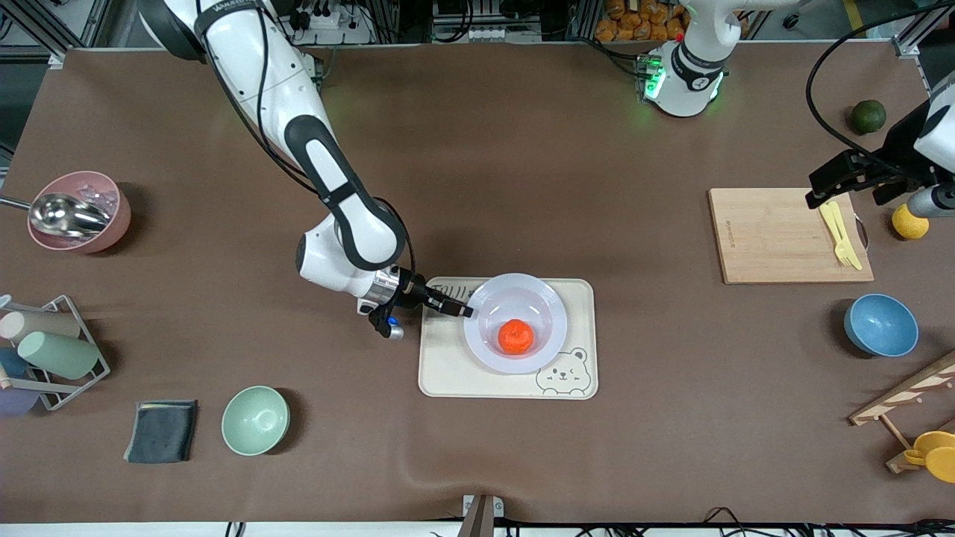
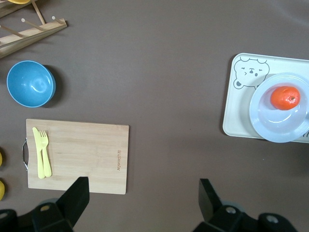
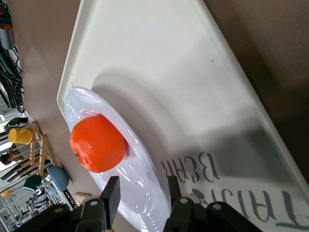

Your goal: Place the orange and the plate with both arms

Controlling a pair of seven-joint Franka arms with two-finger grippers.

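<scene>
right gripper (image 1: 464, 310) sits low at the plate (image 1: 541, 298) rim, fingers (image 3: 112, 193) parted astride it. the orange (image 1: 515, 336) rests in the plate on the tray (image 1: 440, 373). left gripper (image 1: 835, 183) waits spread wide over the board (image 1: 776, 239).

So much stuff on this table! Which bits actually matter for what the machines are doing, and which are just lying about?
Part of the job:
- orange, sitting in the plate
- plate, on the bear tray
- right tool, at the plate's rim
- left tool, open, waiting over the cutting board's end

Just lying about:
- cutting board with yellow fork
- blue bowl
- green bowl
- pink bowl
</scene>
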